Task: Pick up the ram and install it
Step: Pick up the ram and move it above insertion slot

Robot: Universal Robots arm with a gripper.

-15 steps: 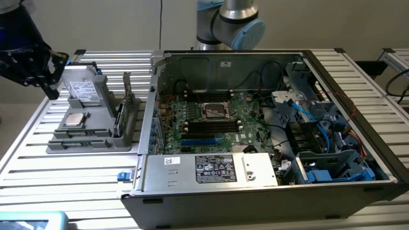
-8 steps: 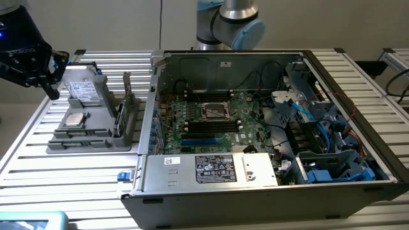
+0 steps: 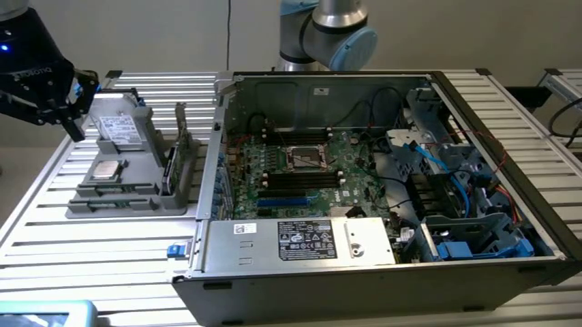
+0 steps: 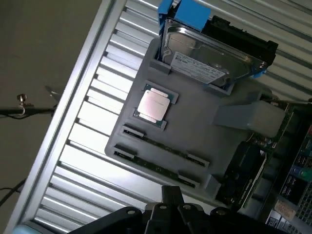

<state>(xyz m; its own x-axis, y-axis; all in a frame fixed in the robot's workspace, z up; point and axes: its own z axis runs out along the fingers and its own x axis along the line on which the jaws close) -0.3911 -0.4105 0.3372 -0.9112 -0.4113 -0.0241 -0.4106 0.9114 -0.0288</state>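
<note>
Gripper [image 4: 170,196] fingers are pressed together, holding nothing, hanging over the edge of the tray [image 4: 195,127]. Nearest its tips the ram [image 4: 155,167] lies flat in a groove, a second stick [image 4: 161,146] just beyond; farther off sit the processor [image 4: 154,105] and drive [image 4: 204,58], with the case [image 3: 272,289] beside the tray.

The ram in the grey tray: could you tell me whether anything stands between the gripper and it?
Nothing visible does. The shut gripper hangs near the grey tray's ram end; the ram lies uncovered there, nearer than the processor chip.
</note>
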